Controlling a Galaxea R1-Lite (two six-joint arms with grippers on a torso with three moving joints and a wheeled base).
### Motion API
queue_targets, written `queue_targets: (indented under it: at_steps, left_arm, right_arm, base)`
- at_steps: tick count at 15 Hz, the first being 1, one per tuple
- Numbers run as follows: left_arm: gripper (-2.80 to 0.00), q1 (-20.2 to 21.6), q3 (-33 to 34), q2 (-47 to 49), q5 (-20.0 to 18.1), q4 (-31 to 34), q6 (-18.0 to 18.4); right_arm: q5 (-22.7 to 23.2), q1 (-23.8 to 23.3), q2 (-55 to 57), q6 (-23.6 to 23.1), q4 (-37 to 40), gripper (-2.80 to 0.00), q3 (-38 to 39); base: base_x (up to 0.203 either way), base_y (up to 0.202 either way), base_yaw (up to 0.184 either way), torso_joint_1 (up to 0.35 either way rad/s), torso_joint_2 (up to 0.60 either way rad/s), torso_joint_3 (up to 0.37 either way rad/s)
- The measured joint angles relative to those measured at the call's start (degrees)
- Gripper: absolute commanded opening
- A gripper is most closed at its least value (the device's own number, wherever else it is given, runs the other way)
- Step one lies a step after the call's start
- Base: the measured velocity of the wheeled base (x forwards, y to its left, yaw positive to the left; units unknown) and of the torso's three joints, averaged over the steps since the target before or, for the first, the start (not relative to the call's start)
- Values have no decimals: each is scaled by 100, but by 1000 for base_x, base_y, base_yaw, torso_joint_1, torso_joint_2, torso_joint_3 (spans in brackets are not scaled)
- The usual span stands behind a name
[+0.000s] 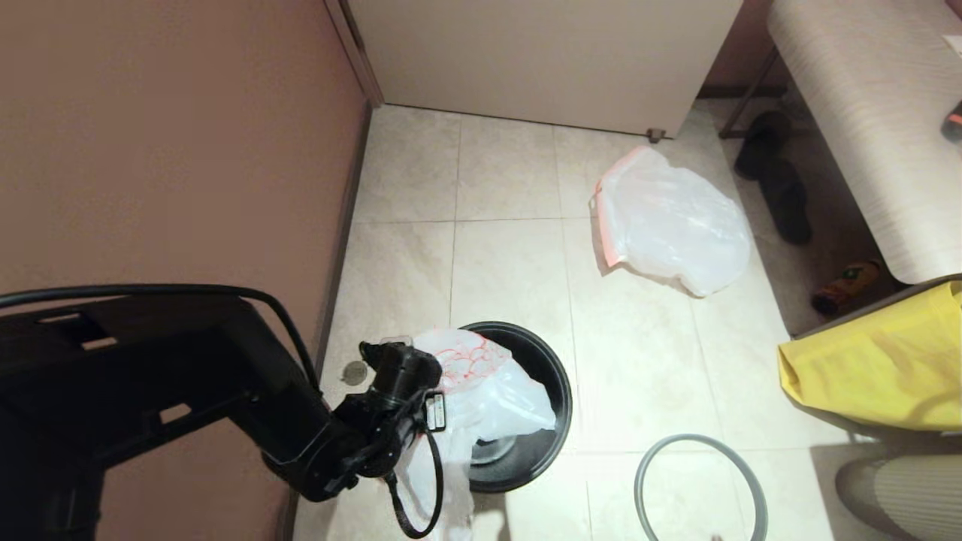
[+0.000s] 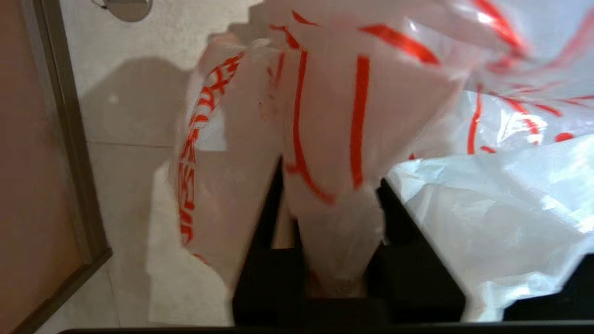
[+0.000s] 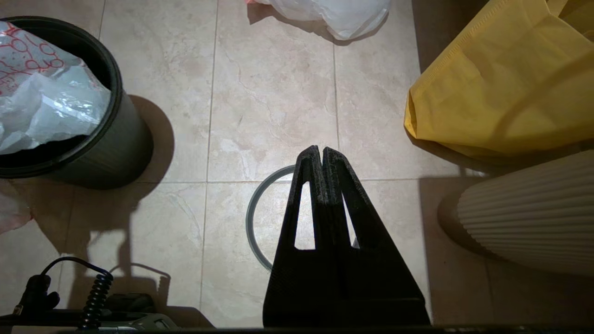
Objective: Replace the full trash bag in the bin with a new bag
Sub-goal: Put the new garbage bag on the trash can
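Where a tiled floor meets a brown wall, two plastic bags, one bin and one loose hoop are spread out. One small black bin (image 1: 537, 421) stands low in the middle of the head view; inside it, draped over its left rim, is the new bag (image 1: 488, 387) — translucent white with red print. Some of this bag spills outside the bin toward the lower edge of the frame. The left end effector (image 2: 336, 218) reaches in from the lower left, its fingers (image 2: 269, 218) clamped on a gathered fold of the printed bag. The full trash bag (image 1: 673, 222) — plain white with a pink-orange hem — lies on the floor at upper right, well apart from the bin. One grey hoop (image 1: 699, 485) lies flat on the floor at lower right. The right end effector (image 3: 321, 160) hangs above that hoop, fingers pressed together, holding nothing. One yellow fabric bag (image 1: 879, 368) sits at the right edge.
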Motion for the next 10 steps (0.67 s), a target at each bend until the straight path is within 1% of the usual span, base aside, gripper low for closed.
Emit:
queue_targets:
  at_steps: [2, 3, 5, 7, 10]
  left_arm:
    - [0, 361, 374, -39, -146, -703, 29]
    - [0, 531, 455, -35, -199, -925, 59]
    - [0, 770, 555, -32, -353, -1055, 120]
    - [0, 846, 701, -68, -362, -1109, 153]
    - [0, 866, 1096, -286, -351, -1164, 482]
  right_arm:
    - [-2, 9, 0, 0, 3, -280, 0]
    - [-2, 7, 0, 0, 2, -280, 0]
    - [-2, 5, 0, 0, 4, -280, 0]
    - [-2, 5, 0, 0, 2, -280, 0]
    - [-2, 5, 0, 0, 2, -280, 0]
  base:
    - [0, 0, 0, 0, 0, 0]
    - [0, 0, 0, 0, 0, 0]
    - [0, 0, 0, 0, 0, 0]
    - [0, 0, 0, 0, 0, 0]
    - [0, 0, 0, 0, 0, 0]
